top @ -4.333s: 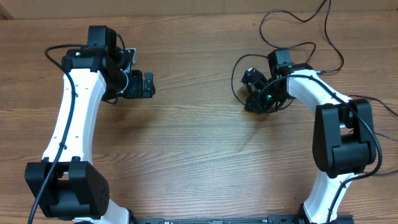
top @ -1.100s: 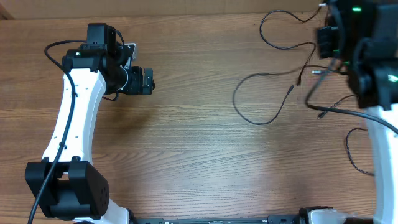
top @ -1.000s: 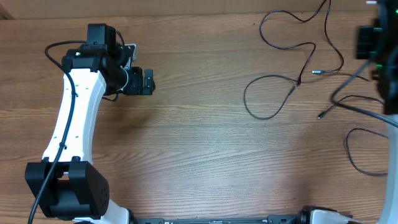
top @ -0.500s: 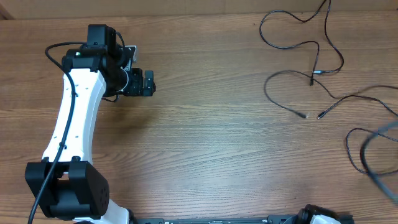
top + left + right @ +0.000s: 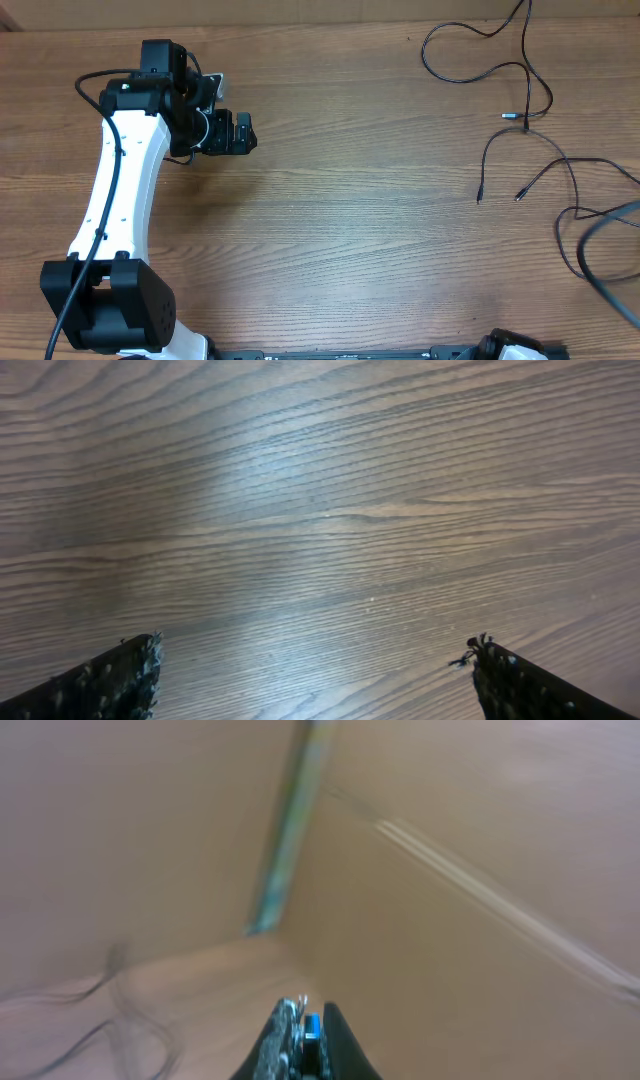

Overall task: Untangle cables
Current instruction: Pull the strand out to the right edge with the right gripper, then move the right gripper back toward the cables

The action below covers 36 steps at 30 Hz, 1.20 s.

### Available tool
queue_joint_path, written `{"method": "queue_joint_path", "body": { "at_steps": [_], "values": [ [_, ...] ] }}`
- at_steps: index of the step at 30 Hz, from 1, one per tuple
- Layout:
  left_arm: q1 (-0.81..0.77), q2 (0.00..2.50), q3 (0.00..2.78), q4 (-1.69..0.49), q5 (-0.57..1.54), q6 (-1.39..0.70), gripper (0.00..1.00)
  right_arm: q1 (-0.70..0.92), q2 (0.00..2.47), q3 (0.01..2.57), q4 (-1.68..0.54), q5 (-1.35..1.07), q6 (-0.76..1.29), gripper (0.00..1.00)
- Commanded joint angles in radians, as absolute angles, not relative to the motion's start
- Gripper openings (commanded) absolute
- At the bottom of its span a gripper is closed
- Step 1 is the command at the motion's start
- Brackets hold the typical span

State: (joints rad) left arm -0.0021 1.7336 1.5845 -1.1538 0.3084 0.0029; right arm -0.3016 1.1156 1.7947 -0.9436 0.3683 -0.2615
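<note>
The cables [image 5: 526,125] lie at the far right of the tabletop [image 5: 330,250] in loose strands that cross mid-run, so I judge them partly spread with crossings left. The left end effector [image 5: 312,655] gapes wide and empty. The right end effector [image 5: 300,1038] looks narrow, but blur hides any load.

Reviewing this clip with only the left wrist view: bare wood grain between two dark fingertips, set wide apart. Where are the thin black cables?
Observer: The thin black cables lie at the far right corner of the wooden table, well away from the left gripper.
Operator: Are they knotted?
Observer: Strands cross at one spot; the small plug ends lie apart on the wood.
Operator: And the right arm?
Observer: Outside the overhead frame. The right gripper shows only in its wrist view, too blurred to tell open from shut.
</note>
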Motion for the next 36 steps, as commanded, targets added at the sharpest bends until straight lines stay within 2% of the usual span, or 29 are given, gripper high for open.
{"method": "queue_joint_path", "body": {
  "at_steps": [1, 5, 12, 16, 19, 30, 36],
  "values": [
    [-0.006, 1.723, 1.588, -1.155, 0.36, 0.012, 1.0, -0.298, 1.199, 1.787, -1.003, -0.118, -0.259, 0.04],
    [-0.006, 1.723, 1.588, -1.156, 0.36, 0.012, 1.0, -0.204, 1.283, 1.787, -1.089, -0.397, -0.267, 0.04],
    [-0.006, 1.723, 1.588, -1.154, 0.36, 0.013, 1.0, 0.196, 1.355, 1.787, -1.087, -0.419, -0.212, 0.04],
    [-0.006, 1.723, 1.588, -1.151, 0.358, 0.023, 1.0, 0.324, 1.419, 1.787, -1.093, -0.36, -0.212, 0.04],
    [-0.006, 1.723, 1.588, -1.151, 0.355, 0.033, 1.0, 0.328, 1.483, 1.787, -1.12, -0.265, -0.205, 0.04],
    [-0.006, 1.723, 1.588, -1.148, 0.355, 0.061, 1.0, 0.3, 1.803, 1.779, -1.203, -0.159, -0.205, 0.04],
    [-0.006, 1.723, 1.588, -1.147, 0.355, 0.068, 1.0, 0.301, 1.906, 1.616, -1.079, -0.187, -0.167, 0.04]
  ]
}}
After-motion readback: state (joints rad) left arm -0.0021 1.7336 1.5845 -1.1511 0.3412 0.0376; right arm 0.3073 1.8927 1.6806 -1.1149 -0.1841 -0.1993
